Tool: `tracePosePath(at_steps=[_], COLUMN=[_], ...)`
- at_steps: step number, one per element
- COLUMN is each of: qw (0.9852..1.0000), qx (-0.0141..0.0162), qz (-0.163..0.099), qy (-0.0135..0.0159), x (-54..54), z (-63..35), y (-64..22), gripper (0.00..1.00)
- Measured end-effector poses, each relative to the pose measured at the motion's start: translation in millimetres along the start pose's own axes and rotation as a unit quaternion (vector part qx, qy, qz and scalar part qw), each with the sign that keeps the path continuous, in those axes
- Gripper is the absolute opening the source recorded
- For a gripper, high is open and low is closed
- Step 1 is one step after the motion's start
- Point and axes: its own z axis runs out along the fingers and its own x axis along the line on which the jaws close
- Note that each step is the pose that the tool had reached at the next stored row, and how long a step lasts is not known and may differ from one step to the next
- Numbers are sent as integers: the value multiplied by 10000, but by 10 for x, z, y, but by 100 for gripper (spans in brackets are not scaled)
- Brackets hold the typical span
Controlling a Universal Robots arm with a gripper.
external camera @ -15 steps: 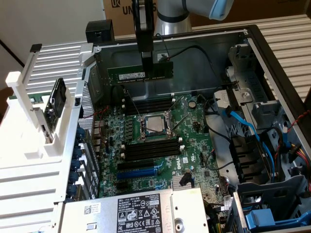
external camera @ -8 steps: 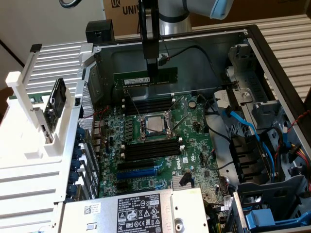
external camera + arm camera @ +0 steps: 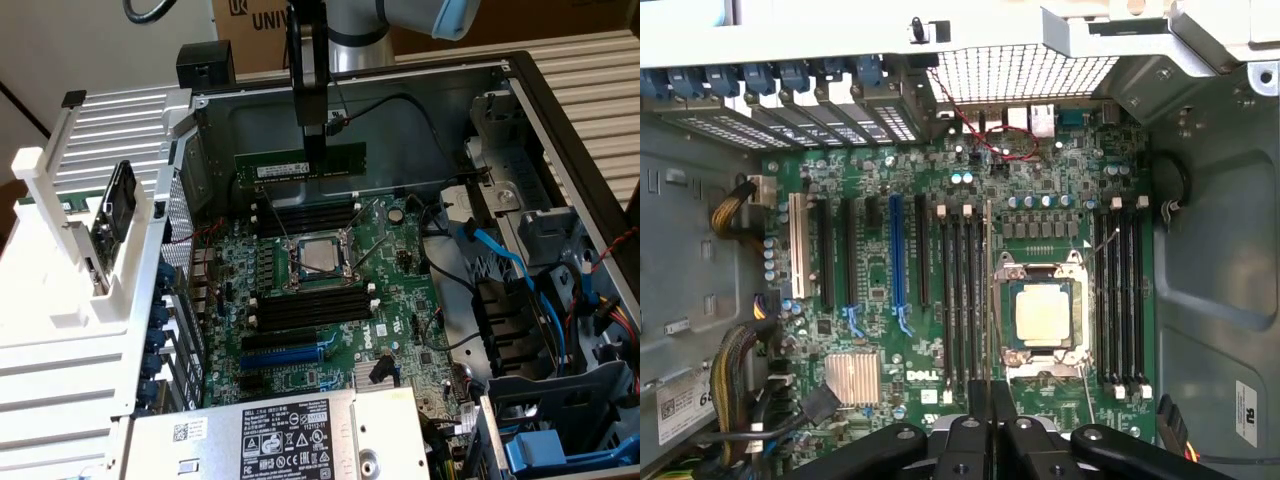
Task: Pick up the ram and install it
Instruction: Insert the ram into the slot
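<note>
Gripper [image 3: 316, 160] fingers pinched on the ram [image 3: 270, 165] approx mid-length, top edge. We judge it light, stiff, fragile; hold by edges, no flexing.

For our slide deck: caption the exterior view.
Gripper holds a memory stick over the motherboard in an open computer.

Arm [image 3: 352, 35] reaches down from above, wrist vertical; gripper [image 3: 314, 148] points straight down, closed on ram [image 3: 275, 165] top edge.
</note>
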Motion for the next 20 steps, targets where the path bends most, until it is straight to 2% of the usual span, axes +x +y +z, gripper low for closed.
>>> tracePosePath(at_steps=[8, 10, 12, 15, 16, 17, 18, 19, 20], qw=[10000, 10000, 10000, 10000, 10000, 9999, 9998, 9996, 9995], qx=[1, 16, 29, 74, 80, 87, 84, 79, 76], qz=[0, 2, 2, 4, 5, 6, 8, 10, 11], qy=[0, -24, -25, -30, -31, -104, -165, -256, -300], x=[0, -3, -4, -5, -6, 28, 56, 124, 158], z=[2, 50, 81, 117, 128, 158, 165, 187, 217], y=[0, 7, 14, 29, 35, 50, 49, 45, 42], gripper=[12, 12, 12, 12, 12, 12, 12, 12, 12])
